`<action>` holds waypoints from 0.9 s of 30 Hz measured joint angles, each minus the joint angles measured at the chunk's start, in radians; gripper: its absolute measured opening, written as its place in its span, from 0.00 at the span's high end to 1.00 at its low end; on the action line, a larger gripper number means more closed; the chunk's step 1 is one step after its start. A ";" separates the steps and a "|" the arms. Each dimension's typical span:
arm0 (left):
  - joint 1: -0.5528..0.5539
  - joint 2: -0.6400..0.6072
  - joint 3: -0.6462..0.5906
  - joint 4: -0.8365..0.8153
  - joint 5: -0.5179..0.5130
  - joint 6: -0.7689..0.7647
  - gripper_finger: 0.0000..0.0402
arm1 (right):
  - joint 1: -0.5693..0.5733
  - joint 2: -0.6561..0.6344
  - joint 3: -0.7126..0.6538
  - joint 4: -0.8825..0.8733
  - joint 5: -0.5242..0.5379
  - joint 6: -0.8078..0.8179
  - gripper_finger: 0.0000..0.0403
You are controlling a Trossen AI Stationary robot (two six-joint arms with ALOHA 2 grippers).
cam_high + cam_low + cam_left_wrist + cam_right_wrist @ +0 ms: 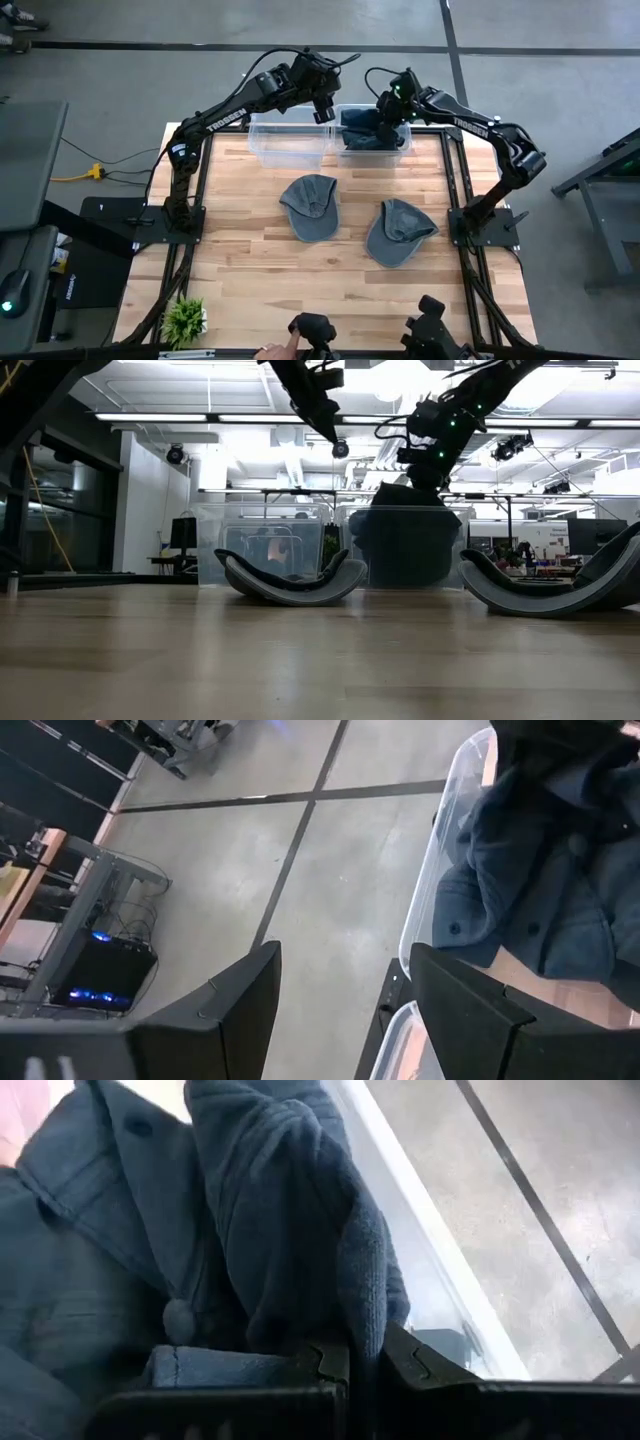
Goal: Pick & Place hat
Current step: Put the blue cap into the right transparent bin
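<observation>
Two grey hats lie on the wooden table, one in the middle (310, 206) and one to its right (400, 231), each resting crown down. At the far edge stand two clear bins. The right bin (341, 150) holds dark blue hats (540, 900). My right gripper (350, 1365) hangs over this bin, shut on a dark blue hat (260, 1210). My left gripper (340, 1010) is open and holds nothing; it hovers above the gap between the bins (325, 110). My right gripper pinches a bunched fold of the dark blue hat's cloth (355, 1295) between its two fingers. The fingers slant down from above over the right bin. The hat hangs below them (402, 497); whether its lower part rests on the hats in the bin, I cannot tell.
The left clear bin (288, 140) shows nothing inside. A small green plant (185, 320) stands at the near left corner. A person's hand (275, 350) and dark camera mounts (425, 325) are at the near edge. Bare wood lies between the hats and the near edge.
</observation>
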 joint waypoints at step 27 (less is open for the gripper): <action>-0.051 -0.035 0.002 -0.007 -0.052 0.025 0.46 | 0.036 0.039 -0.001 -0.007 0.136 -0.051 0.99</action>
